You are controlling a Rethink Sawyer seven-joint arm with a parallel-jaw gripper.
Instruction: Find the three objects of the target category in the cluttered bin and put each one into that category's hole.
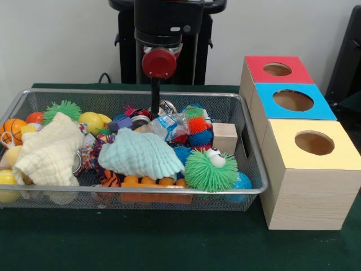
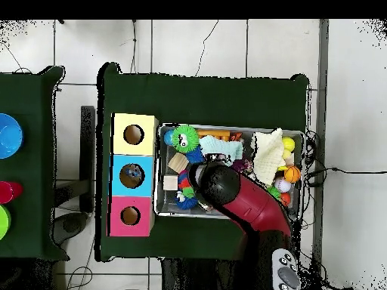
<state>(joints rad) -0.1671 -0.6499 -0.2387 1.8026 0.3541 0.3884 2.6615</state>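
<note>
From the front, you've got the gripper [image 1: 154, 107] reaching down into the far side of the bin [image 1: 141, 192], its tip lost among the clutter beside a crinkly plastic packet [image 1: 168, 125], so you cannot tell whether it is spread or pinching anything. Around it the pile is dense: a pale green cloth [image 1: 141, 154] draped over the middle, a cream cloth [image 1: 49, 152] on one end, a green spiky ball [image 1: 210, 170] with googly eyes at the front, a wooden block [image 1: 225, 137] near the boxes' end. The hole [image 1: 293, 100] sits in the blue-topped box, the middle of the three, just beside the bin. From overhead, the red arm [image 2: 253, 205] covers the middle of the bin, and the blue hole [image 2: 131, 175] looks to have something dark inside, though you can't make out what. Your risks here, I'd say: closing blind could snag the packet or a cloth edge and drag neighbours up with it, and a loose catch could drop short of the blue box or roll into the red or yellow hole.
</note>
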